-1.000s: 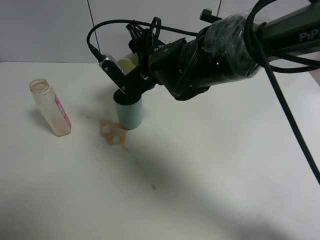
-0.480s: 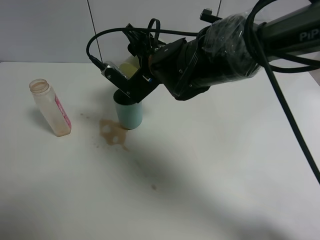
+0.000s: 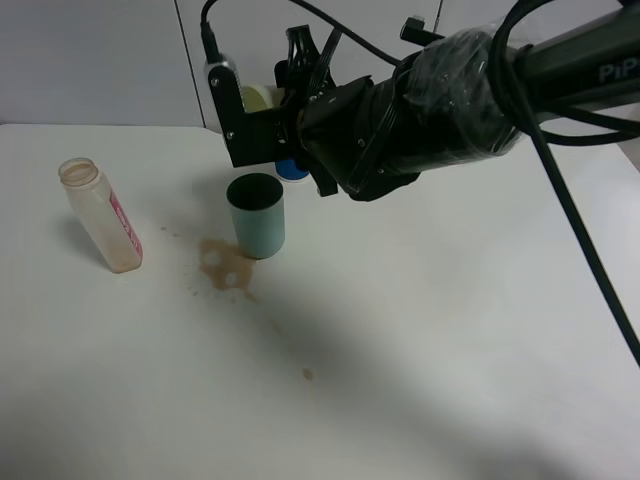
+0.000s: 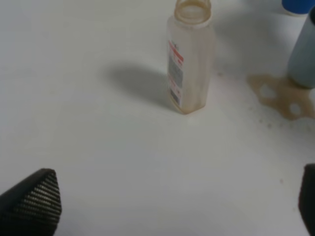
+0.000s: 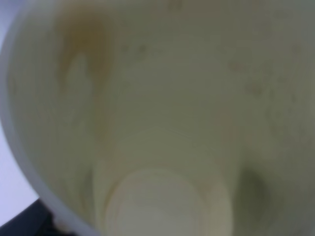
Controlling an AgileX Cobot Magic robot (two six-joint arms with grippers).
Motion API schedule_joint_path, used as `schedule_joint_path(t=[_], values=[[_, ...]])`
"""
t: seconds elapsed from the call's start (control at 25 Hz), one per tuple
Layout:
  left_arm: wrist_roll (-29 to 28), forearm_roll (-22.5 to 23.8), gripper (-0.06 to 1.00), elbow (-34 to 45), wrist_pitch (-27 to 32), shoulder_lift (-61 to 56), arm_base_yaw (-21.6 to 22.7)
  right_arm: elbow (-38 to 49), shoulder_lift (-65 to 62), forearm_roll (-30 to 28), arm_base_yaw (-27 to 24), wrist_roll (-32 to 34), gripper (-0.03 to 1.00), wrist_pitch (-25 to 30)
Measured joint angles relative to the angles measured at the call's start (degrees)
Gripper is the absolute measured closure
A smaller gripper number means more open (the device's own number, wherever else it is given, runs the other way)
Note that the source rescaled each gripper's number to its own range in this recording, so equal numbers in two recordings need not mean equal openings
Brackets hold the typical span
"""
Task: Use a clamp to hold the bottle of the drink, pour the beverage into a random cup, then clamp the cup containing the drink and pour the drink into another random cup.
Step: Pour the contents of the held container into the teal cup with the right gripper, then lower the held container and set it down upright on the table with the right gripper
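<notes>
While the right arm reaches in from the far right of the high view, most of the white table (image 3: 450,360) lies bare: the near half and the right side hold only a tiny brown speck (image 3: 308,374). The right gripper (image 3: 262,118) hangs above and behind the teal cup (image 3: 256,216), its jaws clamped on the yellow-green cup (image 3: 260,97), which shows only as a pale patch between the black fingers. The teal cup stands upright, clear of the gripper, with a dark inside whose contents cannot be made out. A brown puddle (image 3: 222,268) lies on the table touching its base on the near-left side. Well to the left stands the bottle (image 3: 100,215), uncapped, upright, seemingly almost empty (only a tan tint low down). A blue-and-white object (image 3: 292,169) peeks out behind the teal cup, under the arm.

From the left wrist, the left gripper (image 4: 167,206) has its jaws spread wide, one fingertip at each lower corner and nothing between them but bare table. The bottle (image 4: 190,59) stands well beyond them, the puddle (image 4: 283,94) and the teal cup's side (image 4: 302,54) past it.

From the right wrist, the yellow-green cup's inside (image 5: 162,128) fills the picture: no pool of liquid, only brownish streaks (image 5: 86,44) on the wall.
</notes>
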Motion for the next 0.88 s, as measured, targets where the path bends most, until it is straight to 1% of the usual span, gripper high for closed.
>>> schedule_joint_path(t=[0.12, 0.2, 0.28, 0.32, 0.44, 0.52, 0.56, 0.64, 0.72, 0.8, 0.84, 0.88], values=[[0.0, 0.0, 0.02, 0.0, 0.0, 0.0, 0.0, 0.0, -1.4, 2.1, 0.0, 11.9, 0.97, -0.7], [0.0, 0.0, 0.02, 0.0, 0.0, 0.0, 0.0, 0.0, -2.9, 4.0, -0.3, 18.1, 0.97, -1.5], [0.0, 0.0, 0.02, 0.0, 0.0, 0.0, 0.0, 0.0, -4.6, 6.8, -1.0, 21.6, 0.97, -2.3], [0.0, 0.0, 0.02, 0.0, 0.0, 0.0, 0.0, 0.0, -5.4, 8.4, -1.3, 22.4, 0.97, -2.6], [0.0, 0.0, 0.02, 0.0, 0.0, 0.0, 0.0, 0.0, -8.1, 15.5, -2.8, 22.4, 0.97, -5.4], [0.0, 0.0, 0.02, 0.0, 0.0, 0.0, 0.0, 0.0, -9.9, 22.0, -4.1, 19.5, 0.97, -7.4], [0.0, 0.0, 0.02, 0.0, 0.0, 0.0, 0.0, 0.0, -10.6, 25.8, -4.8, 16.8, 0.97, -8.6], [0.0, 0.0, 0.02, 0.0, 0.0, 0.0, 0.0, 0.0, -12.2, 33.7, -6.3, 10.0, 0.97, -10.7], [0.0, 0.0, 0.02, 0.0, 0.0, 0.0, 0.0, 0.0, -13.4, 42.3, -7.5, 1.4, 0.97, -13.0], [0.0, 0.0, 0.02, 0.0, 0.0, 0.0, 0.0, 0.0, -14.4, 52.9, -9.0, -6.3, 0.97, -15.1], [0.0, 0.0, 0.02, 0.0, 0.0, 0.0, 0.0, 0.0, -14.7, 57.0, -9.6, -10.9, 0.97, -16.4], [0.0, 0.0, 0.02, 0.0, 0.0, 0.0, 0.0, 0.0, -14.9, 61.0, -10.5, -14.1, 0.97, -17.0]])
